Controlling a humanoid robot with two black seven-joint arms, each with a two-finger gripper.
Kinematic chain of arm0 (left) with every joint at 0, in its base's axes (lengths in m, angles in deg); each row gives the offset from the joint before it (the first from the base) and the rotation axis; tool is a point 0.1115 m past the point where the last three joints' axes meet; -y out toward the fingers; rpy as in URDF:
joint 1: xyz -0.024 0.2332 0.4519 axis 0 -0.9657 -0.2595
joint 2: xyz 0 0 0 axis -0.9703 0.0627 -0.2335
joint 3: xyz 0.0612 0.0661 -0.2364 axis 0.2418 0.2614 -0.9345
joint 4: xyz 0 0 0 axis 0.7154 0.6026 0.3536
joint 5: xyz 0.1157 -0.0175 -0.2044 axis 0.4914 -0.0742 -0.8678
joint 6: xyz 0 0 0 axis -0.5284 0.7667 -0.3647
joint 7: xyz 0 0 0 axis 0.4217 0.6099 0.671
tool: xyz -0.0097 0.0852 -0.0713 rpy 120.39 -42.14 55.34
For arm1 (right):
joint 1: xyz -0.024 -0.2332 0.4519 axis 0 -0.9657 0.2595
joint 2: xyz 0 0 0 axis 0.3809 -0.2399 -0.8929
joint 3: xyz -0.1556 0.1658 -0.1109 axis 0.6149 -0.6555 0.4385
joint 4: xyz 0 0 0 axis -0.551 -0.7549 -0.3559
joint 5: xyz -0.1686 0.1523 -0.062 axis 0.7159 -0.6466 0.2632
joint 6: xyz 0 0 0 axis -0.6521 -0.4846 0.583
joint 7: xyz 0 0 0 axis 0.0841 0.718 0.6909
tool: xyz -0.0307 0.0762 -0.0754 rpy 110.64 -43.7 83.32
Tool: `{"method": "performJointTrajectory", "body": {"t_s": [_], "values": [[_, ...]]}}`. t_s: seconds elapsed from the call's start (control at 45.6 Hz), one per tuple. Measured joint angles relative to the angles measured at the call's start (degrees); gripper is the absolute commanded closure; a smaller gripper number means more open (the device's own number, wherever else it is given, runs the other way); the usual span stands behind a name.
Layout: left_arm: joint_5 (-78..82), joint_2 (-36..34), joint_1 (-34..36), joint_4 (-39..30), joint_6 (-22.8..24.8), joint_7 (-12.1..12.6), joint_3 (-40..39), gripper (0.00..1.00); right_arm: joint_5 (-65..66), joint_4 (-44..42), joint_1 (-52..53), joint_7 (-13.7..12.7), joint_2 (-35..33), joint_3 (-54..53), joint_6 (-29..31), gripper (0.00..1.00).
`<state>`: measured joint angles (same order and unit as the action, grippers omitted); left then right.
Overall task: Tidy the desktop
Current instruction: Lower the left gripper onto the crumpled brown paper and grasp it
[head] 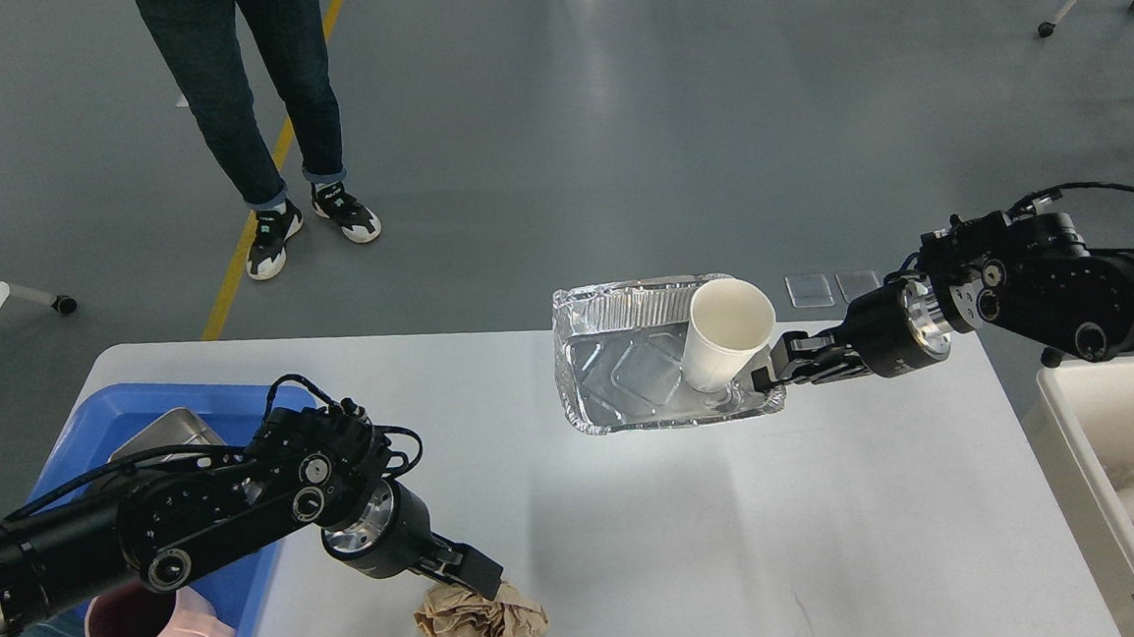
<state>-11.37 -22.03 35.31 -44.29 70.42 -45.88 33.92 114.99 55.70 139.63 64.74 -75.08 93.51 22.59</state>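
Two black arms are seen reaching over the desktop (pixel 659 539), the wide white tabletop that fills the lower part of the head view. The left gripper (pixel 480 582) is pressed down on a crumpled brown paper ball (pixel 480 627) lying near the front edge of the desktop; whether its fingers are clenched on the paper cannot be told, since they read as one dark block. The right gripper (pixel 766 377) is clamped on the right rim of a foil tray (pixel 629 364), which is held toward the far edge of the desktop — apparently lifted clear of the surface, a shadow lying beneath it. A white paper cup (pixel 725 333) is stood tilted inside the tray at its right end. At the left, a blue tray (pixel 130 409) is seen with a metal container (pixel 165 432) and a pink mug (pixel 148 630) in it. A white bin (pixel 1090 424) is placed beside the table at right — and a person's legs (pixel 258 91) are seen on the grey floor beyond.
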Motion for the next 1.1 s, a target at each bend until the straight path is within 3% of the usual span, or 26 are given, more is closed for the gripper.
{"method": "performJointTrajectory", "body": {"t_s": [0.241, 0.438, 0.723, 0.767, 0.811, 0.833, 0.942, 1.095], "values": [[2.1, 2.0, -0.8, 1.9, -2.0, 0.0, 0.0, 0.43, 0.0, 0.0, 0.1, 0.0, -0.2, 0.0, 0.0, 1.0], [3.3, 3.3, -0.8, 2.4, -2.0, 0.4, 0.6, 0.63, 0.0, 0.0, 0.1, 0.0, -0.3, -0.1, 0.0, 1.0], [3.7, 3.8, -0.7, 3.0, -1.1, 1.1, 1.9, 0.67, 0.0, 0.4, 0.1, 0.0, -0.8, -0.1, -0.1, 1.0], [3.7, 3.8, -0.7, 3.1, -0.9, 1.1, 2.1, 0.72, -0.1, 0.4, 0.1, 0.0, -0.9, -0.1, -0.2, 1.0], [3.7, 3.8, -0.7, 3.1, -0.7, 1.1, 2.1, 0.88, -0.1, 0.5, 0.1, 0.0, -1.0, -0.1, -0.3, 1.0], [3.7, 3.8, -0.7, 3.1, -0.5, 1.1, 2.2, 0.91, -0.1, 0.5, 0.1, 0.0, -1.1, -0.1, -0.3, 1.0], [3.9, 5.0, -0.9, 4.3, -1.1, 1.0, 2.4, 0.99, -0.1, 0.8, 0.1, 0.0, -1.1, -0.1, -0.4, 1.0], [4.3, 6.8, -0.6, 6.0, -0.7, 1.0, 2.4, 1.0, -0.1, 0.9, 0.1, 0.0, -1.2, -0.1, -0.5, 1.0]]}}
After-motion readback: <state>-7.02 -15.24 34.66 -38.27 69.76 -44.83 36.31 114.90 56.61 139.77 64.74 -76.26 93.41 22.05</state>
